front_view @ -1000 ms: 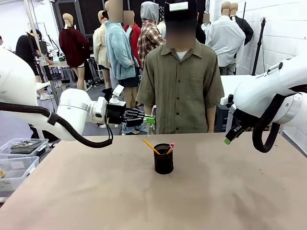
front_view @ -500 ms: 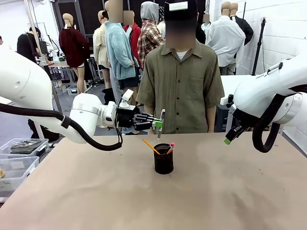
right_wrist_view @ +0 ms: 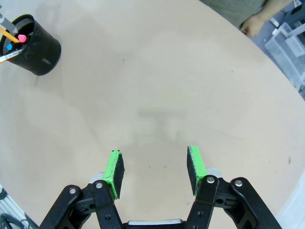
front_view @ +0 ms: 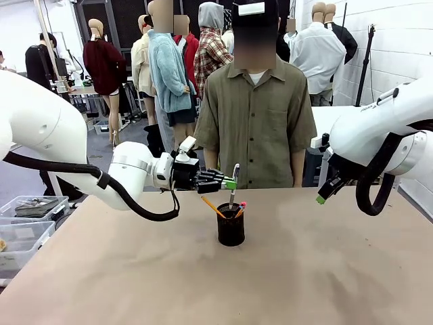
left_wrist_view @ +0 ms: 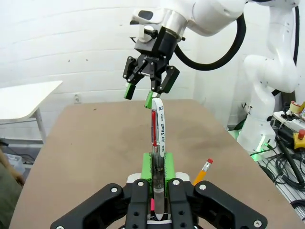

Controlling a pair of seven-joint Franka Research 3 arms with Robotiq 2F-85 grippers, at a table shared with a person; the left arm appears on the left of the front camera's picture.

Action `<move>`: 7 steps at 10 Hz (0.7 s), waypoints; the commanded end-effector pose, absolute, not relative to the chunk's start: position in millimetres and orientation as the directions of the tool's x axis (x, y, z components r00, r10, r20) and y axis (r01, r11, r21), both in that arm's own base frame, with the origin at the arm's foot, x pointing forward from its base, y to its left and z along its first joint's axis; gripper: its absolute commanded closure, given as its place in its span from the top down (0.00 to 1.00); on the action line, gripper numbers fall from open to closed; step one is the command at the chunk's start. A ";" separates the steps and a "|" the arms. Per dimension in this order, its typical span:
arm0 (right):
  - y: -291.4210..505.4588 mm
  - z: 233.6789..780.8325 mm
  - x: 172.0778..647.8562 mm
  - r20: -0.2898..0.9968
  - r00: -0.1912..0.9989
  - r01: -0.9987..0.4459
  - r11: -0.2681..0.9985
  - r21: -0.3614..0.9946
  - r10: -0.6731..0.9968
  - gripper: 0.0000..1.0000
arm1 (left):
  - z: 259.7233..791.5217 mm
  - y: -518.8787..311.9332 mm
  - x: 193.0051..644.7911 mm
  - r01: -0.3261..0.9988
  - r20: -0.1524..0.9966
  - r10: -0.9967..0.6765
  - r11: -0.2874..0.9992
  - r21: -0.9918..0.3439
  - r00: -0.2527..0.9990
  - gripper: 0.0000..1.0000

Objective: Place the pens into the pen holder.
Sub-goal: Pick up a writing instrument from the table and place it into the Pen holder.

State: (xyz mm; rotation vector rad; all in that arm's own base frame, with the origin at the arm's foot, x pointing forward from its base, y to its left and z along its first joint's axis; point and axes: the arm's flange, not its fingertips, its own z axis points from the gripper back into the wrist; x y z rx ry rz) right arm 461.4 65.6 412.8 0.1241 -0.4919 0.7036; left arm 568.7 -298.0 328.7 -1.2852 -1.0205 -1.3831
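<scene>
Pen holder: black mesh cup point(front_view: 231, 225) standing upright on the brown table point(front_view: 135, 271), near the middle and toward the far side. In the right wrist view it sits at the top left corner point(right_wrist_view: 34, 45), well apart from that gripper.

Contents of holder: an orange pencil point(front_view: 213, 207) leaning out to the left over the rim, and a stick with a pink-red end point(front_view: 241, 207) leaning to the right. In the right wrist view the pink end point(right_wrist_view: 20, 37) and the orange pencil point(right_wrist_view: 8, 35) show inside the rim. Any further contents cannot be made out.

Left gripper: point(front_view: 231, 183) reaches in level from the left, just above the holder. Its green pads are pressed onto a white-silver pen point(front_view: 233, 184), which hangs close to upright with its lower end at or just inside the holder's mouth; whether it touches the rim cannot be told.

Left wrist view: the pen point(left_wrist_view: 157, 143) runs straight up between the gripper's point(left_wrist_view: 157, 167) pads, white barrel with print and a red strip along one side. The pencil's eraser end point(left_wrist_view: 205, 168) shows just to the right of the pads.

Right gripper: point(right_wrist_view: 155, 169) fingers spread wide with nothing between them, above bare table. In the front view it hangs at the right side point(front_view: 323, 195), above the table and well apart from the holder.

Person: stands behind the far edge in an olive shirt point(front_view: 257, 122).
</scene>
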 end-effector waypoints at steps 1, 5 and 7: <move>63.3 407.3 461.4 0.492 0.638 -0.655 0.753 -0.057 0.592 0.67 | 324.1 -303.5 578.8 0.976 0.991 -0.133 -0.213 -0.047 0.019 0.00; 63.3 407.3 461.4 0.492 0.638 -0.655 0.753 -0.057 0.592 0.67 | 315.8 -304.6 579.9 0.974 0.988 -0.145 -0.217 -0.073 0.042 0.00; 63.3 407.3 461.4 0.492 0.638 -0.655 0.753 -0.057 0.592 0.67 | 315.6 -304.2 578.6 0.972 0.988 -0.154 -0.225 -0.067 0.032 0.27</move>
